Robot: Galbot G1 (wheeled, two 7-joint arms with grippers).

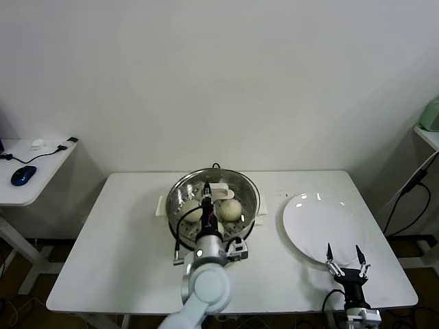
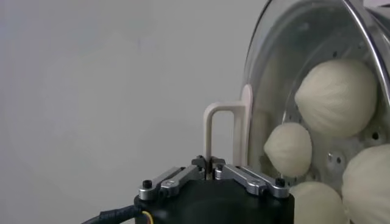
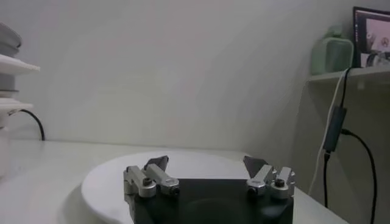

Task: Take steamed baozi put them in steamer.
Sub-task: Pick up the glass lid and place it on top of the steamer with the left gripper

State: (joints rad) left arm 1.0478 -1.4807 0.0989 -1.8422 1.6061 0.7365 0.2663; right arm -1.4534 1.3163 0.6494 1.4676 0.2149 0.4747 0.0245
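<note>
Desk (image 1: 123,260) first: a white rectangular top filling the lower middle of the head view, set against a plain pale wall. At its centre stands the steamer (image 1: 214,179), a shiny round steel pot on a white base with side handles. Right of it, well apart, lies a flat white plate (image 1: 312,223), its near edge well short of the desk's front edge. At the far left of the frame a second, smaller side desk (image 1: 27,192) carries a blue mouse (image 1: 22,175).

The left arm reaches in from the bottom centre, and the left gripper (image 1: 206,203) sits over the steamer's near side with its fingers closed on the steamer's white U-shaped handle. The right gripper (image 1: 343,254) hovers at the lower right, over the plate's near rim, with its fingers spread wide and empty.

Inside the pot sit the steamed baozi (image 2: 336,97); the left wrist view shows four cream-white buns on the perforated tray, close together. The head view shows only two plainly, either side of the left gripper.
</note>
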